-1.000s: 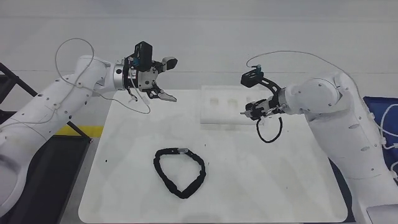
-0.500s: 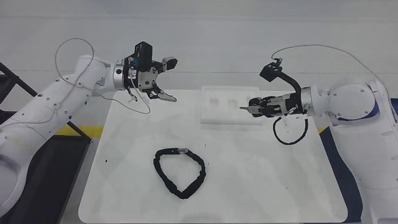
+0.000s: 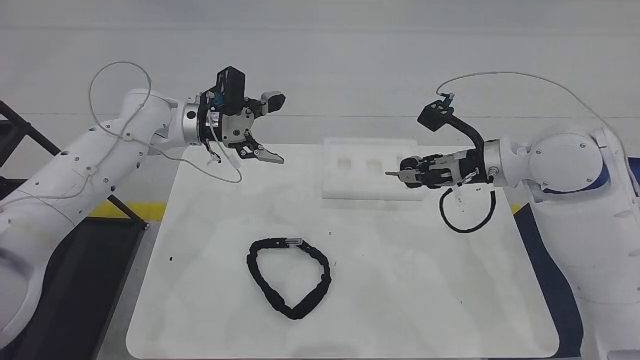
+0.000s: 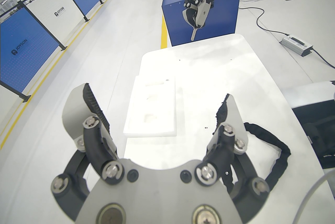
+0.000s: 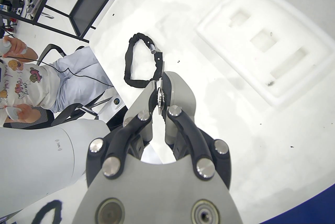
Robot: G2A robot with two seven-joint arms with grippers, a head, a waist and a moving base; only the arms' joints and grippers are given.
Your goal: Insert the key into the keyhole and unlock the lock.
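The right gripper (image 5: 160, 79) has its fingers closed on the key (image 5: 159, 99), whose blade sticks out past the tips, near the tray (image 3: 335, 192). The left gripper (image 4: 157, 99) has its fingers spread wide and holds nothing. The lock (image 3: 290, 277) lies on the table (image 3: 450, 290), well apart from both pairs of fingers.

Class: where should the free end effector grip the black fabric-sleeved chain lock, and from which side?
The black fabric-sleeved chain lock lies flat in a loop on the white table. Grip its sleeve beside the silver barrel, probably from straight above with the open left end effector: only a top approach straddles it.
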